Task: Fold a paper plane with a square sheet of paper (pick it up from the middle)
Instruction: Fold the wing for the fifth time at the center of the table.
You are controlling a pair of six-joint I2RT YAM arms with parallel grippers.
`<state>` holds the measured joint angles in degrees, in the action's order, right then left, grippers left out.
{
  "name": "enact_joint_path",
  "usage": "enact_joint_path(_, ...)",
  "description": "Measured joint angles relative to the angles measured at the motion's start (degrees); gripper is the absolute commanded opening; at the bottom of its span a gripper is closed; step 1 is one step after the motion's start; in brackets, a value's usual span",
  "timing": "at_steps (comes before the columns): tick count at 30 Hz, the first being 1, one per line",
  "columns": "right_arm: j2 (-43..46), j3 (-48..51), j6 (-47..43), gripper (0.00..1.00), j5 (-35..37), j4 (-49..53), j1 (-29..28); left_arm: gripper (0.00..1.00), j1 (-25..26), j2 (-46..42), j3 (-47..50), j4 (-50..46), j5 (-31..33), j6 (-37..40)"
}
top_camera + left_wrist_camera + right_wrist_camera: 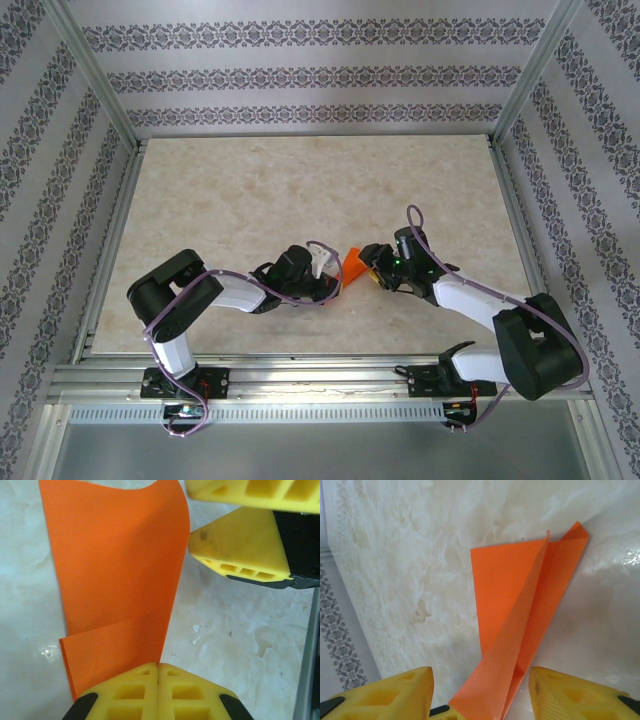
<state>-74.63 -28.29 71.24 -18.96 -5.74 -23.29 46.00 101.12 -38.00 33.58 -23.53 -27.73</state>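
Sheet (352, 266), part-folded, sits mid-tabletop (300, 180) between the arms. Left pincer (158, 680) is closed, tips at its edge; pinning it, I reckon. Right pincer (480, 695) is open astride the raised flap. Mid-fold: next I'd grip that flap and crease it flat.

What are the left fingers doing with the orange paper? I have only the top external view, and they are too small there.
Observer: In the left wrist view the left gripper is shut, its tips on the near edge of the orange paper.
Operator: Is the right gripper closed on it?
Observer: No. In the right wrist view the right gripper is open, one finger at each side of the paper's corner.
Operator: Is the paper flat?
Observer: No, one folded layer rises off the table.
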Motion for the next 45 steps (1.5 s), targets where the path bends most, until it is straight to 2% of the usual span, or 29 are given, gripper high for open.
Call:
enact_joint_path(10, -5.88, -3.17, 2.56, 0.42, -0.09, 0.39, -1.99, 0.00, 0.90, -1.86, 2.10, 0.07, 5.64, 11.61)
enact_joint_path(18, -7.52, -4.57, 2.12, 0.41, -1.99, 0.24, -2.10, 0.00, 3.37, -3.21, 2.80, -0.61, 11.87, 20.98)
enact_joint_path(28, -7.69, -4.57, 2.16, 0.20, -3.02, 0.13, -2.49, 0.03, 3.82, -4.11, 3.52, -0.74, 14.80, 24.74)
enact_joint_path(34, -7.67, -4.57, 2.12, 0.15, -3.08, 0.15, -2.49, 0.06, 3.89, -4.11, 3.32, -2.84, 15.10, 27.54)
enact_joint_path(36, -7.65, -4.57, 2.14, 0.08, -3.06, 0.15, -2.49, 0.06, 3.89, -4.11, 3.30, -3.17, 15.45, 28.63)
enact_joint_path(41, -7.63, -4.55, 2.32, 0.01, -3.23, -0.13, -2.49, 0.08, 3.89, -4.61, 3.26, -3.98, 16.20, 31.04)
enact_joint_path(45, -7.63, -4.52, 2.38, 0.00, -3.45, -0.66, -2.49, 0.18, 3.91, -4.96, 2.97, -4.98, 16.31, 32.72)
